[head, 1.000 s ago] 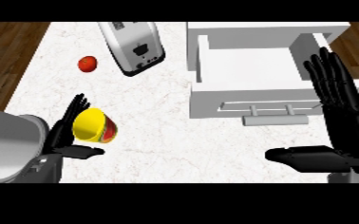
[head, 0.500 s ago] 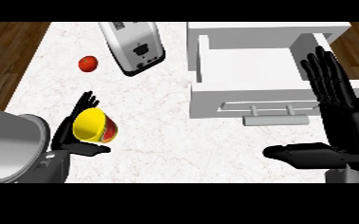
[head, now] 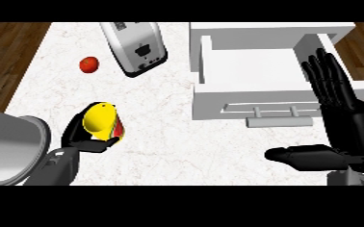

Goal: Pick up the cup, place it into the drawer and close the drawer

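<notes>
My left hand (head: 80, 139) is curled round the yellow cup (head: 99, 119), low left on the table (head: 163, 125). My right hand (head: 334, 106) rests open, fingers straight, beside the open white drawer (head: 249, 79).

Left hand (head: 80, 135) sits low at the view's left, fingers curled. Right hand (head: 338, 108) rests open at the right edge, fingers up.

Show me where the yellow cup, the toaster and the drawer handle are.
yellow cup (head: 98, 119), head view, on its yellow side wall.
toaster (head: 135, 48), head view, on its silver top.
drawer handle (head: 279, 121), head view, middle of the bar.
</notes>
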Robot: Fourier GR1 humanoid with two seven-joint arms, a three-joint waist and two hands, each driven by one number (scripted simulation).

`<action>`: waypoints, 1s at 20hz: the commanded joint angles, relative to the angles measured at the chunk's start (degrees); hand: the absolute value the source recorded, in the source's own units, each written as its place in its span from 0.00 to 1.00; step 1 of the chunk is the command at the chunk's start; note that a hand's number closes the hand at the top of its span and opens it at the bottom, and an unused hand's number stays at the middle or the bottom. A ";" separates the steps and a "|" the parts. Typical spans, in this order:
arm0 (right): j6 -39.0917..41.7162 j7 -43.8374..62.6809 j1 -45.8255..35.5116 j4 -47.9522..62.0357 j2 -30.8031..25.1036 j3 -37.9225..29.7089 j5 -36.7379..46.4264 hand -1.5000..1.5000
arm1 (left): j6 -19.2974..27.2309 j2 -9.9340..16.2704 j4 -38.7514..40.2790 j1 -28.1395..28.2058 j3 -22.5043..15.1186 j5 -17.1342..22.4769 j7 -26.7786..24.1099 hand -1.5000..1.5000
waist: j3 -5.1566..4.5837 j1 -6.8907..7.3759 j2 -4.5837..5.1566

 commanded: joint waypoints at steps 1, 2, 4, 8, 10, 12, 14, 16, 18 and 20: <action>0.60 0.64 0.69 -0.74 -0.67 0.08 0.13 0.00 | -12.41 -1.24 -0.11 1.47 -0.68 0.64 -7.57 1.00 | -0.02 -0.13 -0.02; -0.28 1.97 -3.28 1.19 -0.42 0.04 0.27 0.00 | -11.69 -3.43 -0.26 -1.71 0.40 2.42 -3.86 1.00 | 0.02 0.48 -0.04; 0.63 -1.82 0.36 1.53 -0.31 -0.28 0.16 0.00 | -14.08 -3.01 -0.80 -0.73 0.05 2.68 -5.28 1.00 | 0.02 -0.12 0.08; 0.46 0.42 -0.39 0.63 -0.53 -0.23 0.06 0.00 | -9.48 -3.16 -2.96 -0.21 1.18 3.93 -8.94 1.00 | -0.01 -0.05 0.05; -1.42 -0.27 -3.16 3.34 -0.08 -0.13 2.42 0.00 | -4.21 -2.58 -3.40 0.98 4.25 6.54 -9.59 1.00 | 0.03 0.98 0.04; 0.80 0.14 -0.56 0.59 -1.74 -2.08 -0.65 0.00 | 0.44 -1.20 -3.35 1.89 8.15 9.71 -10.20 1.00 | 0.02 0.32 -0.07; 0.54 -1.75 -1.34 3.36 -1.58 -2.90 -0.57 0.00 | 4.94 -4.03 -4.34 2.30 9.15 10.62 -11.88 1.00 | 0.11 0.78 -0.16; 1.72 -3.08 1.03 2.49 -1.33 -1.54 -0.27 0.00 | 5.87 -4.05 -4.40 0.79 9.47 10.68 -13.22 1.00 | 0.09 0.23 -0.13; 1.50 -2.07 0.46 1.57 -1.31 -2.06 -1.05 0.00 | 5.50 -5.20 -5.34 -0.16 8.69 10.32 -13.93 1.00 | 0.11 0.25 -0.22; 2.25 0.92 -0.56 0.27 -3.30 -4.60 -3.26 0.00 | 2.90 -2.96 -7.66 0.22 9.04 11.32 -13.15 1.00 | 0.15 0.60 -0.43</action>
